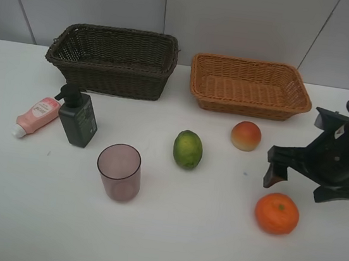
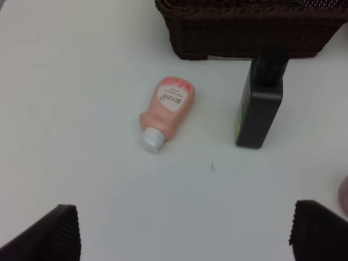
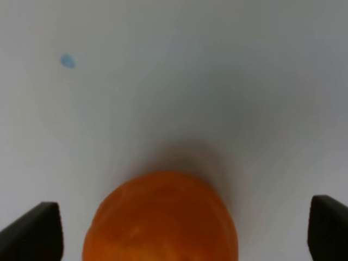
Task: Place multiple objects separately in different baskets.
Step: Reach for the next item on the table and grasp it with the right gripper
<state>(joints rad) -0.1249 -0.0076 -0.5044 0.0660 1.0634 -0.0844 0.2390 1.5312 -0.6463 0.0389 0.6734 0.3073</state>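
Observation:
An orange (image 1: pixel 276 213) lies at the front right of the white table (image 1: pixel 211 249). My right gripper (image 1: pixel 302 183) is open just behind and above it. In the right wrist view the orange (image 3: pixel 163 217) sits between the spread fingertips (image 3: pixel 35 231). A peach-like fruit (image 1: pixel 246 135), a lime (image 1: pixel 188 149) and a pinkish cup (image 1: pixel 119 171) stand mid-table. The pink tube (image 1: pixel 36 115) and the pump bottle (image 1: pixel 77 117) are at the left. My left gripper (image 2: pixel 187 239) is open and empty, short of the tube (image 2: pixel 166 111) and the bottle (image 2: pixel 260 106).
The dark brown basket (image 1: pixel 113 59) stands at the back left and the tan basket (image 1: pixel 250 86) at the back right; both look empty. The dark basket's wall (image 2: pixel 250 32) is just behind the bottle. The left arm is out of the high view.

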